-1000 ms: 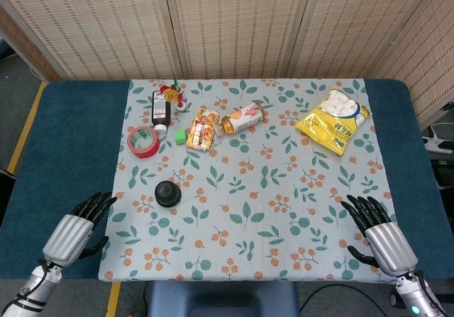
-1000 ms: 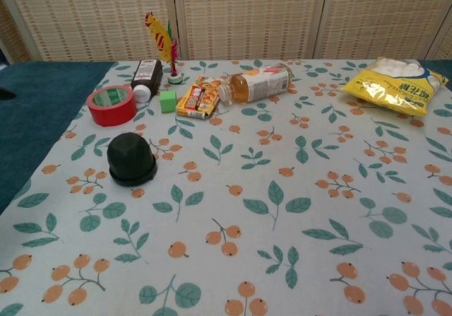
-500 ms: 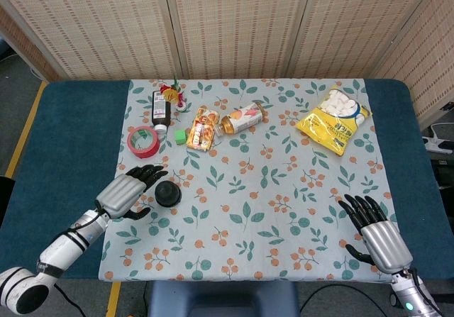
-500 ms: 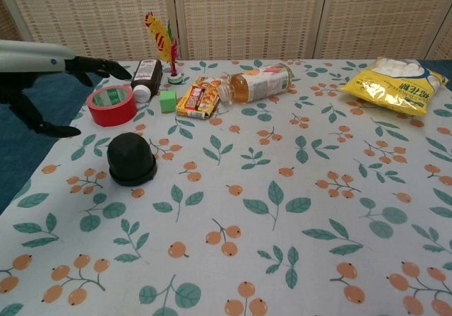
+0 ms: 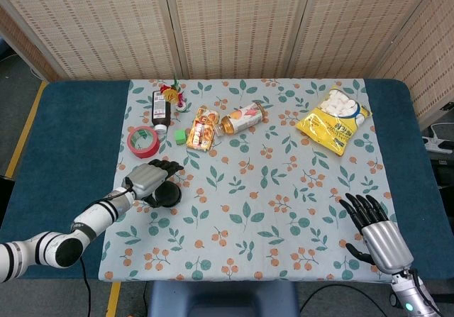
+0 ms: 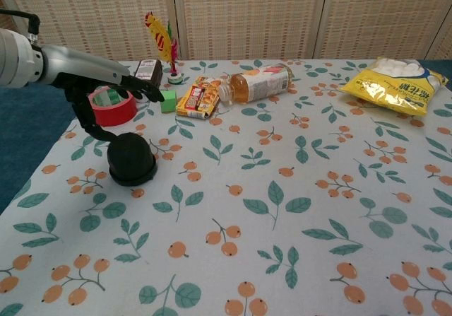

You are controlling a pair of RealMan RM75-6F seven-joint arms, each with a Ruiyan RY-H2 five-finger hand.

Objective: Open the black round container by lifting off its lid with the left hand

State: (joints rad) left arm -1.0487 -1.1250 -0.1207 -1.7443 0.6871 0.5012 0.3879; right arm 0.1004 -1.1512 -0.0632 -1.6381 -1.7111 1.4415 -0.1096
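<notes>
The black round container [image 5: 170,195] [image 6: 132,162] stands with its domed lid on, at the left side of the flowered cloth. My left hand [image 5: 149,178] [image 6: 99,83] hovers over its left and far side. The fingers [image 6: 145,90] stretch out above the lid, spread apart, while the thumb points down by the container's left flank. Nothing is held, and I cannot tell if the thumb touches it. My right hand [image 5: 376,233] hovers open near the front right edge, seen only in the head view.
Just behind the container lie a red tape roll [image 5: 144,142] [image 6: 111,104] and a green cube [image 5: 180,137]. Further back are a dark bottle [image 5: 160,108], a snack pack [image 5: 203,127], a lying drink bottle [image 5: 242,118] and a yellow bag [image 5: 335,118].
My left hand has swept in from the front left edge to above the black container. The container and my right hand have stayed where they were.
</notes>
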